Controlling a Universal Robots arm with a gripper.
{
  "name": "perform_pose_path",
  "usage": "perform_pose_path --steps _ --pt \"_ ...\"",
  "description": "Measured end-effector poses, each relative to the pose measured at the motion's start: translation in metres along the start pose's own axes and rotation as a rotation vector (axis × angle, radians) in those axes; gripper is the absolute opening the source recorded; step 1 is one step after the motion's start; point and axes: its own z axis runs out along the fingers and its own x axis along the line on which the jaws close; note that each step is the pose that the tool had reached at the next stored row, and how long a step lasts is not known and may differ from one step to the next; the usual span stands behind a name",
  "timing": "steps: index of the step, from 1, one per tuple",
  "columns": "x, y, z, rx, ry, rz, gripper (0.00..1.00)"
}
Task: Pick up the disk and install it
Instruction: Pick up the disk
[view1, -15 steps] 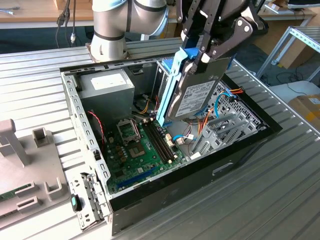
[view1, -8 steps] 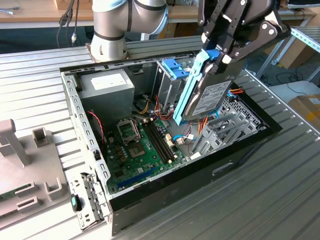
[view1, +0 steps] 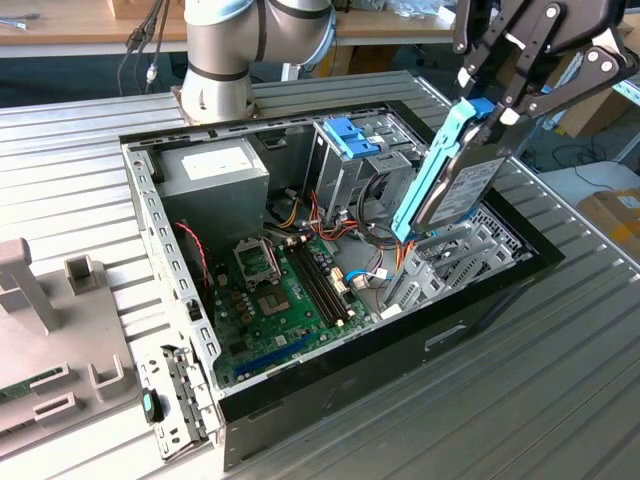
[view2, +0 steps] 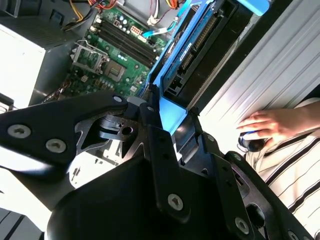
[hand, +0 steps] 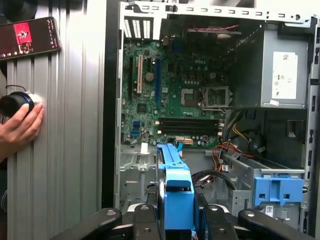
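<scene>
Disk (view1: 455, 180) is up in the air, hanging over the open computer case (view1: 480, 310), with the gripper (view1: 490, 110) clamped onto its top end by the light-blue carrier frame. Its long axis is steeply tilted, not far off vertical: the held end sits high toward the exterior view's right, and the free end points down into the case toward the exterior view's left, just above the tangle of cables (view1: 375, 270) and the metal bays at that end. It's on edge, so the blue frame rail faces the exterior view's left and the dark flat body faces the right. Can't tell if the bottom tip is touching anything in there yet. In both wrist views the disk (view2: 200, 45) runs straight out from between the black fingers (hand: 212, 220), aimed down beside the green motherboard (hand: 175, 95). The drive cage with the blue-tabbed bracket (view1: 350, 135) sits just beside the disk, toward the exterior view's left, and the grey power supply (view1: 215, 170) is at the far end of the case. Off to the side on the ribbed metal table (view1: 560, 380) there's a person's hand (hand: 20, 127) resting on a small dark round thing (hand: 12, 102), with a phone (hand: 27, 37) lying near it.
</scene>
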Motion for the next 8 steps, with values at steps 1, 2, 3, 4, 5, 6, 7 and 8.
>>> perform_pose_path --steps 1,2,3,4,5,6,7,8 --pt "0.0024 -0.0013 0.0002 0.0001 -0.0002 0.000 0.36" --pt "0.0036 -0.0023 0.0002 0.0000 -0.0001 0.000 0.36" --pt "0.0041 -0.0042 0.0004 0.0001 0.0004 0.000 0.36" --pt "0.0042 -0.0066 0.0005 0.0000 0.0012 0.000 0.36" --pt "0.0044 -0.0129 0.0007 -0.0001 0.0022 0.000 0.36" --pt "0.0055 -0.0226 0.0017 0.0000 0.0020 0.000 0.36" --pt "0.0065 -0.0262 0.0021 0.0000 0.0020 0.000 0.36" --pt "0.0073 -0.0288 0.0023 0.0000 0.0021 0.000 0.36"
